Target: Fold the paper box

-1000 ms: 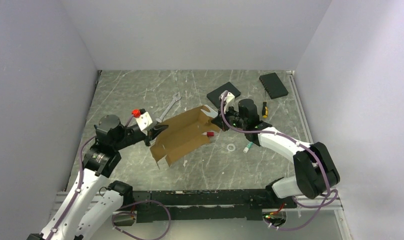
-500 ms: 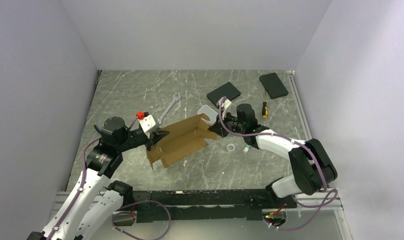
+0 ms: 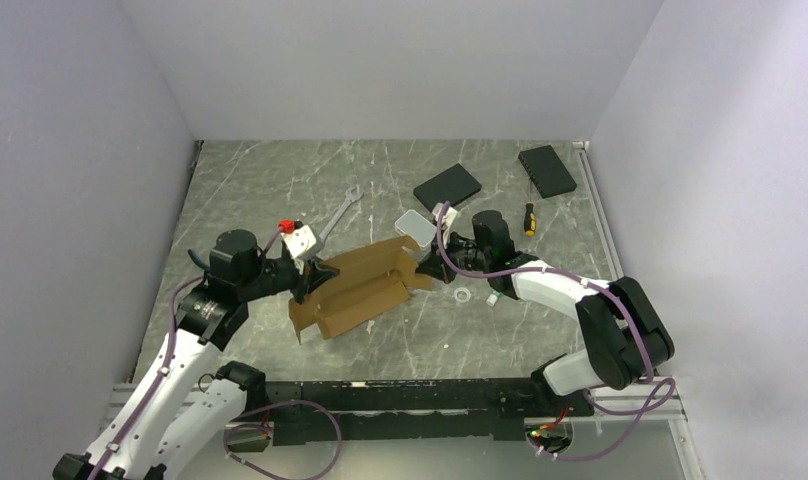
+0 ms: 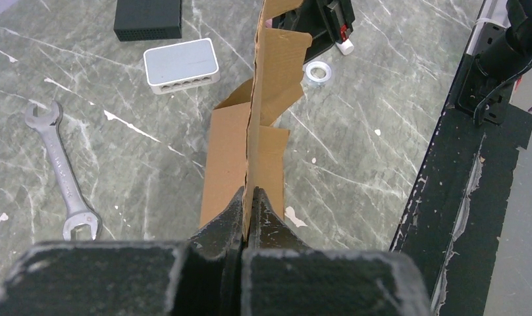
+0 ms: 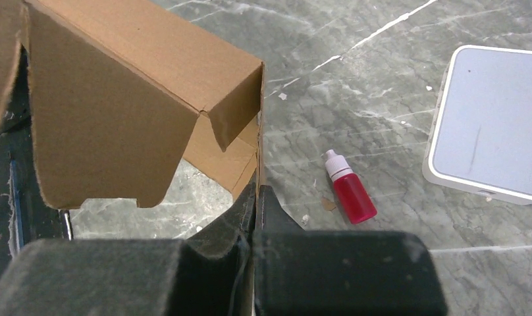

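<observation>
Paper box [image 3: 358, 285]: one, brown cardboard, partly folded, held up above mid-worktop [image 3: 270, 180] between the two arms, long axis running from near-left to far-right. One long wall stands upright; end flaps are raised at the right end. Left jaws: together, clamped on the upright cardboard panel at the box's left end; in the left wrist view the panel runs edge-on straight out from between the tips, with no gap visible on either side of the board. Right jaws: together, pinched on the thin cardboard edge at the box's right end, below a folded corner flap. Both arms therefore grip the same box, one at each end. Around it, counted: one small red bottle [image 5: 349, 196] with a white cap, lying on its side just beside the right end of the box, apart from the cardboard; one white flat case [image 3: 412, 222] just beyond the right end; one silver ring [image 3: 462, 296] and one small white cylinder [image 3: 493, 297] near the right arm; one open-ended wrench [image 3: 338, 215] beyond the box, lying flat; one screwdriver [image 3: 528, 218] with a yellow-and-black handle to the far right; two black flat slabs, one [image 3: 447, 185] beyond the white case and the other [image 3: 547, 170] near the far right corner, well apart from the box.
</observation>
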Controlling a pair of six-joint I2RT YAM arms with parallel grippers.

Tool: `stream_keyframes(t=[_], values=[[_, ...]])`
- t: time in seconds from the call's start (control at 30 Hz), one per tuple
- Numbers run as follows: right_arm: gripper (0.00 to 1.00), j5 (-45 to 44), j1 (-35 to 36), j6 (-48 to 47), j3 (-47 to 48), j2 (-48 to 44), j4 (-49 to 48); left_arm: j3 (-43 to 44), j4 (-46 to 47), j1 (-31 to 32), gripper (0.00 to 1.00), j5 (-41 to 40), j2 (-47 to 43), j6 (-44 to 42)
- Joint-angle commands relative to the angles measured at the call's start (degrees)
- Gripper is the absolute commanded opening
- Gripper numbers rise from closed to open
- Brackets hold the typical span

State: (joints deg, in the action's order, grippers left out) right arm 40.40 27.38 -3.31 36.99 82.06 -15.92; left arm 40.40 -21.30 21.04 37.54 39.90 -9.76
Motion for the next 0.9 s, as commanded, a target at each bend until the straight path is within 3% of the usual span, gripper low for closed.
stream_keyframes(t=[0.0,0.3,0.47,0.7,0.87], values=[[0.0,2.78,0.13,-2.04,0.82,0.19,-0.28,2.4,-1.7,0.22,0.0,-1.01,0.47,1.19],[0.0,1.87,0.13,-1.03,1.32,0.29,-0.35,3.02,-1.95,0.15,0.0,-2.46,-1.19,8.42],[0.0,-2.37,-0.47,-3.75,1.68,-2.57,0.3,-0.73,4.29,0.23,0.0,-3.95,-4.44,14.58],[0.0,-1.73,-5.19,-12.03,1.56,-8.53,6.44,-5.61,11.66,0.91,0.0,-11.22,-8.38,20.44],[0.0,-0.91,-5.16,-10.89,0.55,-7.32,7.06,-7.98,16.76,2.38,0.0,-13.81,-8.19,22.92]])
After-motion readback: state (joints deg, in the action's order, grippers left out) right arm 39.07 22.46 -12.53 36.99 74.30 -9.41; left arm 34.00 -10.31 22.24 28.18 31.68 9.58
